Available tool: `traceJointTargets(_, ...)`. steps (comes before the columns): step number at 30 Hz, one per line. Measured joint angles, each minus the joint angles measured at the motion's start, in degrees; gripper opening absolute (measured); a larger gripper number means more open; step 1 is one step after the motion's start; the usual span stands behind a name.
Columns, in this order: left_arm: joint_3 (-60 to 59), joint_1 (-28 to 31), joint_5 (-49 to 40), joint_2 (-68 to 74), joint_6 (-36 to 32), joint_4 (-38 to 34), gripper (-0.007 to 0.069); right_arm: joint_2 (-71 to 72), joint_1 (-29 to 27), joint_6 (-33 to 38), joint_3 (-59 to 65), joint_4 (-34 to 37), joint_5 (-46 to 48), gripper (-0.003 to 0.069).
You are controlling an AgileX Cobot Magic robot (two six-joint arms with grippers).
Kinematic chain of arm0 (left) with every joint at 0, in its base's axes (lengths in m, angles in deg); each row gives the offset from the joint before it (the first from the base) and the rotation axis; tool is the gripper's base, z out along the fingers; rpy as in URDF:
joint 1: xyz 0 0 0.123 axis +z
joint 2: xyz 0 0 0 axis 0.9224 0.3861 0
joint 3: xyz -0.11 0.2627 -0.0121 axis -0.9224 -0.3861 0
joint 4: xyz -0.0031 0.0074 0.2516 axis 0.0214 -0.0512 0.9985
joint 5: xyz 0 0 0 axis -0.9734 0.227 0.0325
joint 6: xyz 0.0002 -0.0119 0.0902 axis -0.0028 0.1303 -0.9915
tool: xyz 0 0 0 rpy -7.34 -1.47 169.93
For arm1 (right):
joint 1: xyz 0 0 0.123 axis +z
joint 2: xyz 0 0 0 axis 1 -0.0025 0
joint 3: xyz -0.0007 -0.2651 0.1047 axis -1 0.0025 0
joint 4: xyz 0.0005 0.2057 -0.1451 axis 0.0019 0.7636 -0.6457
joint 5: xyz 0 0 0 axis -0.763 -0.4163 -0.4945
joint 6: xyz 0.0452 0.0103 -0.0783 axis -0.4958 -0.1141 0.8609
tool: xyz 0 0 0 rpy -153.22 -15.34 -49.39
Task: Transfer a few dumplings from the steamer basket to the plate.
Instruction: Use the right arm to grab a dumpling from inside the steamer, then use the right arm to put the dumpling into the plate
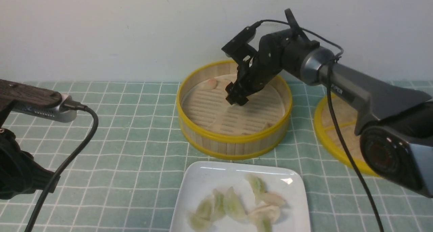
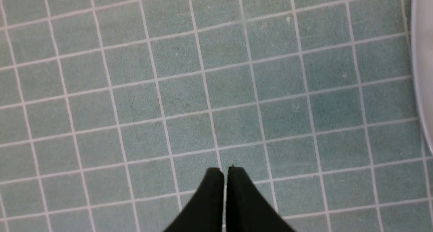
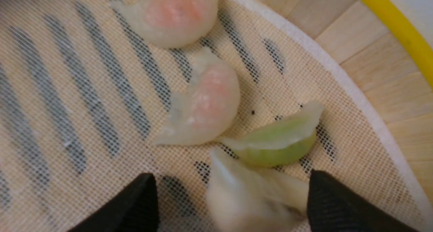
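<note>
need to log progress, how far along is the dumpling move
Done: several dumplings lie on the plate. In hand: the right gripper is open in the basket, straddling a whitish dumpling, not gripped yet. Still to do: closing, lifting, carrying it over. Three more sit beside it; the left gripper is shut, empty.

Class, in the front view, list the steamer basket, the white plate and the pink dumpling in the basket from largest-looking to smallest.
1. The steamer basket and plate: similar width; the plate is nearer and cut off, so unranked.
2. The pink dumpling: clearly smallest.
</note>
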Motion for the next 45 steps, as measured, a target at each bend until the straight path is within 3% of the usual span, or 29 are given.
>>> traceJointTargets(4,0.00,0.00,-0.04,-0.06,0.00,0.06,-0.0006,-0.15,0.18,-3.95,-0.13,-0.66,0.61,0.0418)
traceJointTargets(7,0.00,0.00,-0.06,-0.18,0.00,0.06,-0.0006,-0.15,0.68,-6.04,-0.38,-1.98,1.19,0.0241)
traceJointTargets(9,0.00,0.00,-0.26,-0.18,0.00,0.06,-0.0006,-0.15,0.68,-6.56,-1.23,-2.41,2.32,0.0207)
traceJointTargets(16,0.00,0.00,-0.40,-0.18,0.00,0.06,-0.0006,2.20,0.07,-8.12,-6.97,-3.47,19.23,0.0208)
traceJointTargets(24,0.00,0.00,-0.61,-0.18,0.00,0.00,-0.0006,12.73,0.02,-9.22,-4.74,3.73,21.70,0.0208)
traceJointTargets(28,0.00,0.00,-1.63,-0.18,0.00,0.00,-0.0006,22.59,0.02,-11.06,8.43,5.55,21.70,0.0208)
traceJointTargets(35,0.00,0.00,-0.71,-0.18,0.00,-0.64,-0.0006,43.71,0.30,-9.19,44.90,17.99,21.20,0.0208)
traceJointTargets(38,0.00,0.00,0.43,-0.18,0.00,-1.46,-0.0006,47.86,2.20,-8.69,57.73,20.43,16.72,0.0208)
traceJointTargets(45,0.00,0.00,0.68,-0.18,0.00,-2.62,-0.0006,46.40,10.70,-8.40,69.15,20.51,6.59,0.0208)
